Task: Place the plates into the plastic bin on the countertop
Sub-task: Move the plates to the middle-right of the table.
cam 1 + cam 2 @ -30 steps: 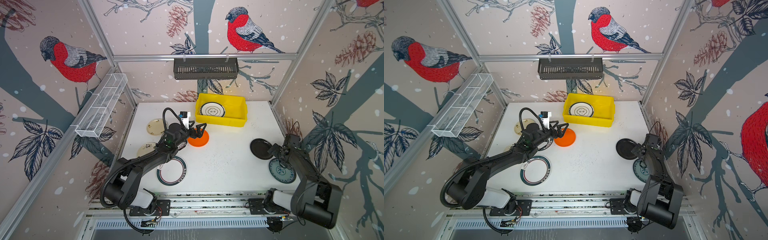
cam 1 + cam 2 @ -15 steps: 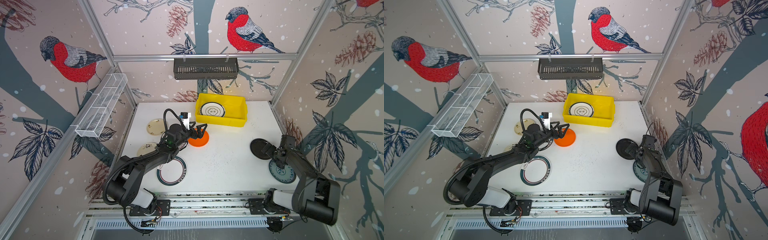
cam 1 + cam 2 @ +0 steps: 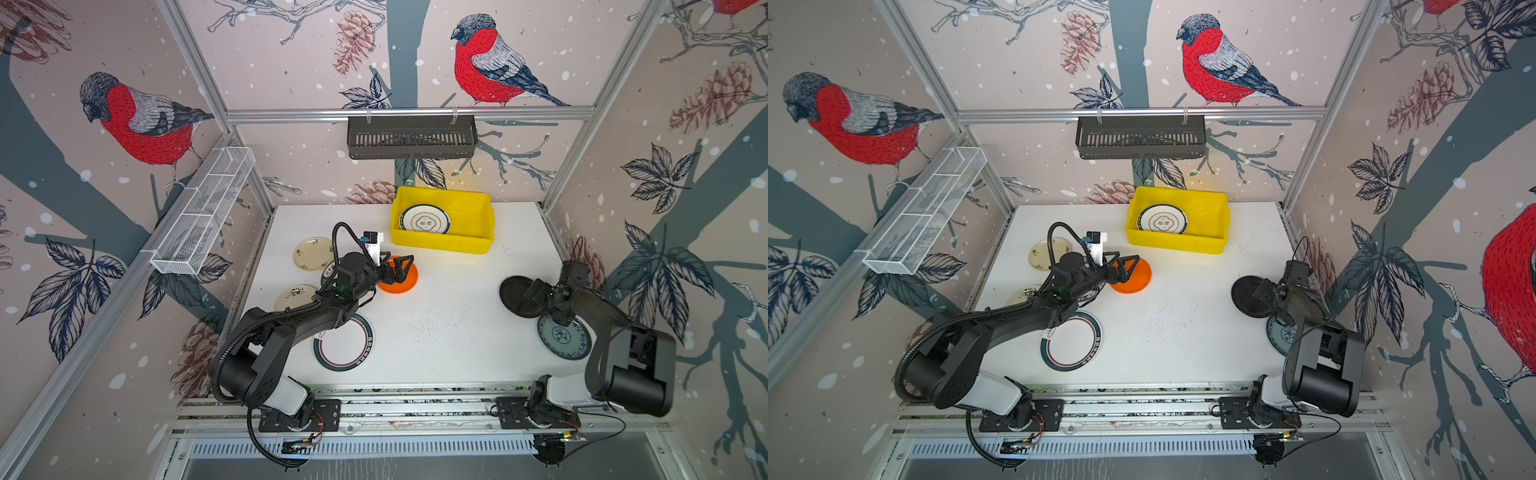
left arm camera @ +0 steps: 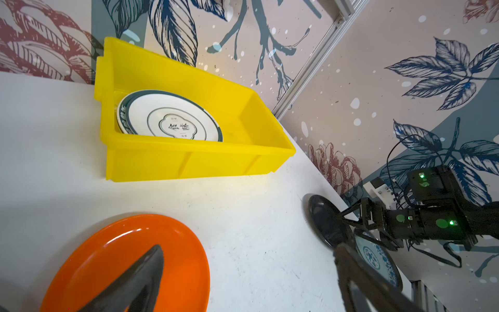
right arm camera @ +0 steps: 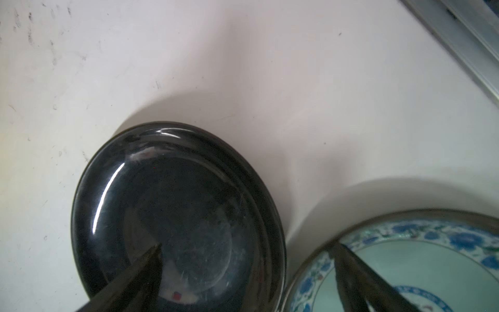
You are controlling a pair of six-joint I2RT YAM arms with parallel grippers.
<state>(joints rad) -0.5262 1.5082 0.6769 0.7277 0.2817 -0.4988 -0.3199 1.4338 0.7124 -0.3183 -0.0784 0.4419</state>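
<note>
The yellow plastic bin [image 3: 442, 246] [image 4: 189, 162] stands at the back of the countertop [image 3: 436, 324] with white dark-rimmed plates [image 3: 424, 219] [image 4: 172, 118] stacked in its left half. My left gripper [image 3: 404, 268] [image 4: 249, 251] is open. One of its fingers hangs over the orange plate [image 3: 405, 282] [image 4: 121, 259] and the other over bare countertop beyond its rim. My right gripper [image 3: 536, 291] [image 5: 247, 247] is open too, straddling the black plate's [image 3: 513, 297] [image 5: 175, 210] near rim. Its other finger is above the teal-patterned plate [image 3: 563, 338] [image 5: 432, 259].
Two cream plates [image 3: 312, 253] [image 3: 291, 296] lie at the left edge, and a large white dark-rimmed plate [image 3: 345, 345] lies under the left arm. A dark slotted basket [image 3: 411, 137] hangs on the back wall, a white wire-mesh basket [image 3: 203, 212] on the left wall.
My right gripper has moved left, from beside the black plate to over its near rim. The left gripper has stayed over the orange plate.
</note>
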